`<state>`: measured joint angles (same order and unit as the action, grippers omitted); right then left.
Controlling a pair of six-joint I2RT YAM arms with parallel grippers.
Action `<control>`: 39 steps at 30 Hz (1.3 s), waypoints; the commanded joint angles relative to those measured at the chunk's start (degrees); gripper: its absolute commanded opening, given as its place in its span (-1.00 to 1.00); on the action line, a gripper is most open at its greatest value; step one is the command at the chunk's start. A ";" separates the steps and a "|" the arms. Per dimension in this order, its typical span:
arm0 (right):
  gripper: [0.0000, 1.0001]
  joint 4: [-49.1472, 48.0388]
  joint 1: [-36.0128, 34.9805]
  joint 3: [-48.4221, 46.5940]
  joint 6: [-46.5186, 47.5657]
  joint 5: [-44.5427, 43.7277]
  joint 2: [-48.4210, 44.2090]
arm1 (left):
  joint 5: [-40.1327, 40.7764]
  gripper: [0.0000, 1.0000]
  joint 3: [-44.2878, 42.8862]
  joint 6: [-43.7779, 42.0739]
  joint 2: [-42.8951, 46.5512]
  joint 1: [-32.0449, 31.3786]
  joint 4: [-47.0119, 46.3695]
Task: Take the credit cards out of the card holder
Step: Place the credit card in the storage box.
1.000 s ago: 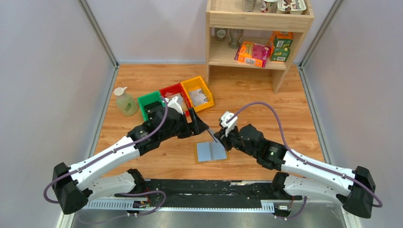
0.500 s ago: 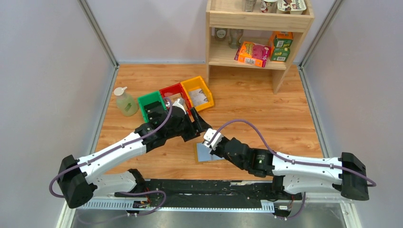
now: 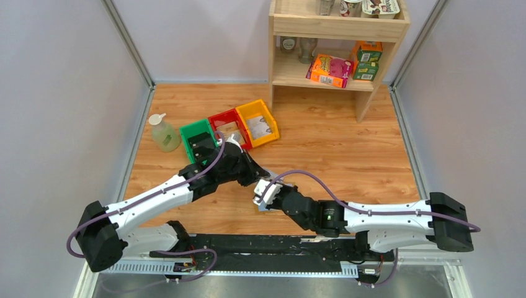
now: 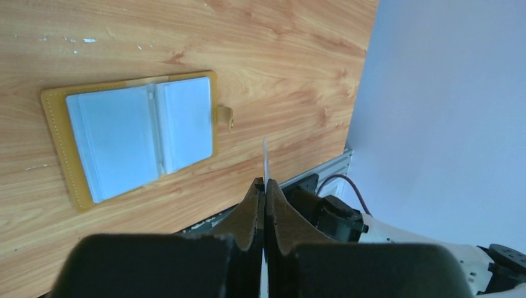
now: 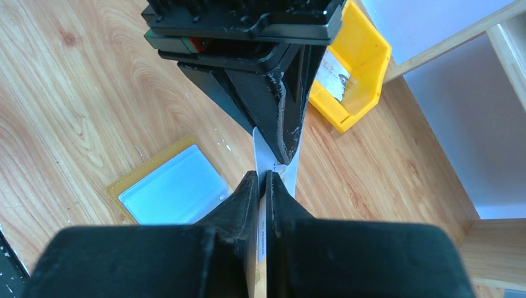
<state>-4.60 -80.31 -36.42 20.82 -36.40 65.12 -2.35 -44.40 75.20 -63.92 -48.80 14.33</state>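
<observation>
One thin whitish card (image 5: 260,152) is out, pinched by my fully closed left tool (image 4: 265,184) and right tool (image 5: 261,179); the mustard-yellow folding card holder (image 4: 133,139) beneath may hold more.

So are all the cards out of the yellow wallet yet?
Not surely. Done: the card holder lies open on the table, and one credit card is out. In hand: the left gripper and right gripper both pinch that card. Left: setting it down; I cannot tell whether the pale pockets hide more cards.
</observation>
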 commanded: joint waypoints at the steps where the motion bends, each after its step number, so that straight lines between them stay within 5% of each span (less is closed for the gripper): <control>1: -0.68 -3.22 -0.37 -2.68 -1.73 -3.32 0.09 | 0.85 -1.00 0.28 -5.14 1.34 1.07 -1.32; 3: 0.15 -2.17 -0.20 -3.12 -6.03 -3.33 -1.13 | 2.17 -1.00 1.24 -9.79 2.30 1.16 -2.81; 8: 1.00 4.06 4.27 -4.62 -22.19 -0.34 -6.31 | 8.49 -1.00 4.50 -19.99 5.73 3.26 -5.97; 15: 1.00 11.45 20.88 1.17 -46.10 7.83 -19.31 | 13.51 -1.00 11.44 -30.80 9.95 5.81 -20.81; 21: 1.00 12.16 28.37 8.03 -54.91 8.81 -26.80 | 12.10 -1.00 9.87 -32.66 2.34 11.79 -29.87; 33: 1.00 11.02 29.07 12.43 -58.00 9.33 -29.09 | 19.66 -1.00 -14.54 -30.03 -27.45 18.56 -31.38; 39: 1.00 11.19 29.25 13.13 -55.98 8.98 -30.32 | 19.49 -1.00 -27.47 -26.60 -40.91 19.53 -23.47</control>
<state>8.27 -51.55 -24.05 -36.07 -26.87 36.29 16.47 -64.84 46.19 -98.76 -29.80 -12.73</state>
